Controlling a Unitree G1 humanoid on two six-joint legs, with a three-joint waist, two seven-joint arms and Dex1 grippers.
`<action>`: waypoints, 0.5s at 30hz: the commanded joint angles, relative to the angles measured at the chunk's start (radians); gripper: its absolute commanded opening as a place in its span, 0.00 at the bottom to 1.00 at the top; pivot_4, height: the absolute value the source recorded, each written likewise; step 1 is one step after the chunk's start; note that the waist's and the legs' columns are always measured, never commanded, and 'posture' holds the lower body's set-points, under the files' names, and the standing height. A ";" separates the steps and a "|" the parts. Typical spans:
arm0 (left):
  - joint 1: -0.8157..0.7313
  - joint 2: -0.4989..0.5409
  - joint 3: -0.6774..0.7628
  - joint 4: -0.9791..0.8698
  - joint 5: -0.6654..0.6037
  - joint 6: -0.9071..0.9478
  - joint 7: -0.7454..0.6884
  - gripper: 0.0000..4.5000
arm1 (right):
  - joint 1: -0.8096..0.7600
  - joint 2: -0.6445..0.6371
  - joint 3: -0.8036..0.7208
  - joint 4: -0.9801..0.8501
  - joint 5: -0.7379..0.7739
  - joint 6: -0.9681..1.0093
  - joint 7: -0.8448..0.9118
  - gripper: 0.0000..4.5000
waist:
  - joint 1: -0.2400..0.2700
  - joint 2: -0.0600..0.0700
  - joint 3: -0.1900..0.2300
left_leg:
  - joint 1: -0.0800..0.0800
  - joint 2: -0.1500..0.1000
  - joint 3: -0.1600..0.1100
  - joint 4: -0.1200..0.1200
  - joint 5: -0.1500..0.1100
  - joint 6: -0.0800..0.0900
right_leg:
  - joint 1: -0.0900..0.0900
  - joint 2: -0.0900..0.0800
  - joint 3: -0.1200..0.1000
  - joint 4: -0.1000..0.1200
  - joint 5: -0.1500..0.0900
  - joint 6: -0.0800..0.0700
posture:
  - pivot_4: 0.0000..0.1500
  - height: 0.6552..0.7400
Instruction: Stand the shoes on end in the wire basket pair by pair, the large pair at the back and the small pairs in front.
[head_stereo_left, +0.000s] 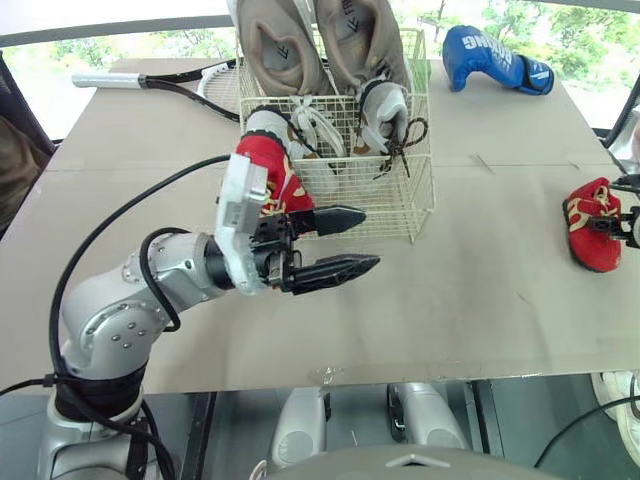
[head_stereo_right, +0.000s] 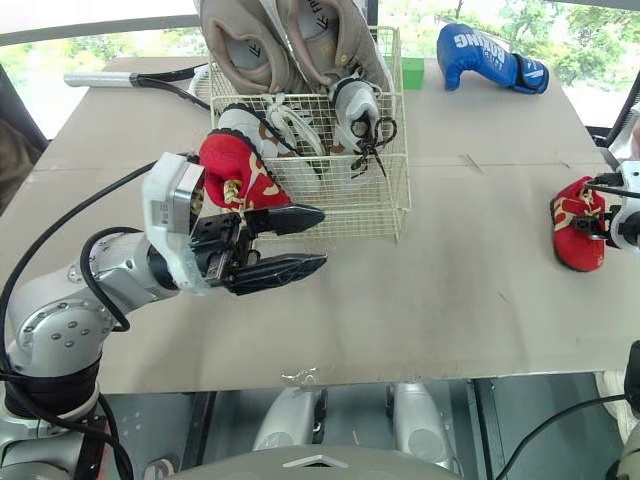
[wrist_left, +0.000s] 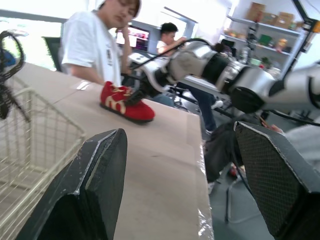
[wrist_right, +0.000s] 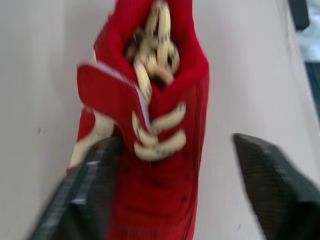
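right wrist view showed me a red shoe (wrist_right: 165, 190) between parted right fingers (wrist_right: 270, 172); left fingers (head_stereo_left: 335, 268) gaped empty by the basket (head_stereo_left: 415, 200).

A blue boxing glove (head_stereo_left: 497, 60) lies near my tabletop's (head_stereo_left: 480, 300) far right corner. A racket (head_stereo_left: 150, 82) lies along the far edge towards the left corner, and a small green block (head_stereo_right: 413, 72) sits between them.

Looked forward and down from the head over the table (head_stereo_left: 480, 330), basket (head_stereo_left: 400, 210) near the far edge in both eyes. Faced across from the left wrist toward the red shoe (wrist_left: 127, 102) by the right edge. Sat close above that shoe from the right wrist.
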 joint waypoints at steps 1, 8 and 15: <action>-0.007 0.002 0.009 -0.033 0.015 -0.033 -0.032 0.83 | -0.030 -0.012 0.014 0.074 -0.052 -0.062 0.033 0.33 | 0.000 0.000 0.000 | 0.000 0.000 0.000 0.000 0.000 0.000 | 0.000 0.000 0.000 0.000 0.000 0.000 | 1.00 1.00; 0.004 -0.026 0.012 -0.027 0.019 -0.040 -0.001 0.83 | 0.026 -0.039 -0.021 -0.032 -0.024 -0.022 0.122 0.03 | 0.000 0.000 0.000 | -0.001 -0.001 0.000 0.002 0.000 0.000 | 0.000 -0.001 0.000 0.000 0.000 0.000 | 1.00 1.00; 0.090 -0.063 0.067 -0.014 0.074 -0.097 0.058 0.83 | 0.313 -0.014 -0.507 -0.870 0.444 0.264 0.284 0.03 | -0.005 0.009 0.001 | -0.009 0.000 -0.004 0.000 0.000 0.000 | -0.008 0.000 -0.001 0.002 0.000 0.002 | 1.00 1.00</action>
